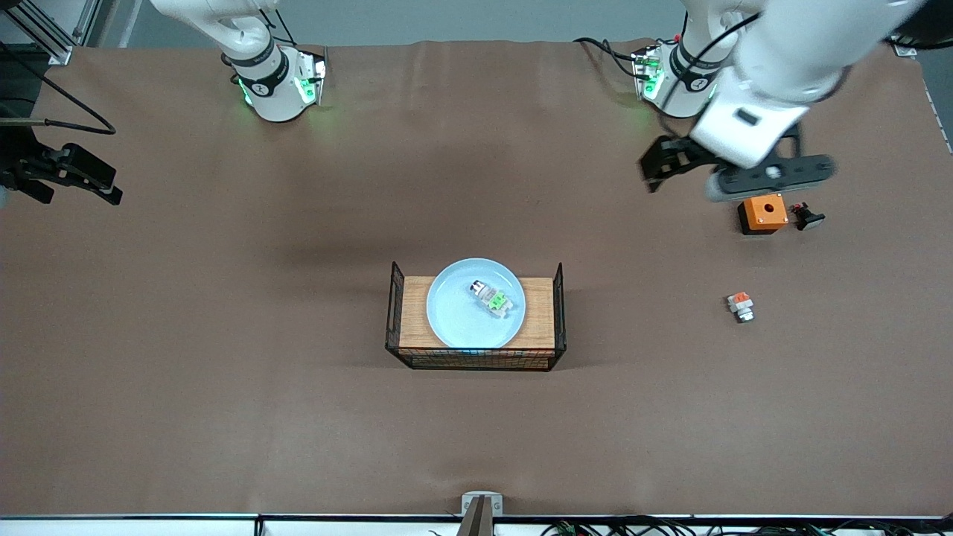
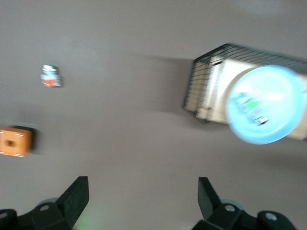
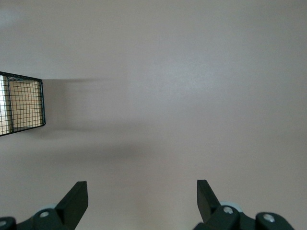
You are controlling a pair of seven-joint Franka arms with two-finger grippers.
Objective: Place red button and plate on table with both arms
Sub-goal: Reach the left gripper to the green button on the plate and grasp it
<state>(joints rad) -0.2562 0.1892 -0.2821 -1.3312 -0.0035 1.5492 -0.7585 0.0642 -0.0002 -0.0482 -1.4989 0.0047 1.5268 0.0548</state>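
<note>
The pale blue plate (image 1: 456, 324) lies on the wood top of a black wire rack (image 1: 417, 313) at the middle of the brown table (image 1: 223, 387). The red button (image 1: 491, 296), white-grey with a green block, lies in the plate. My left gripper (image 1: 659, 165) is open and empty, up over the table beside an orange box, apart from the rack. Its wrist view shows the open gripper (image 2: 144, 191), the plate (image 2: 280, 86) and the button (image 2: 254, 108). My right gripper (image 1: 100, 184) is open and empty (image 3: 142, 191) at the right arm's end of the table.
An orange box (image 1: 763, 212) and a black mushroom button (image 1: 808, 217) sit near the left arm's base. A white part with an orange top (image 1: 740, 305) lies nearer the front camera. The rack's end shows in the right wrist view (image 3: 21, 103).
</note>
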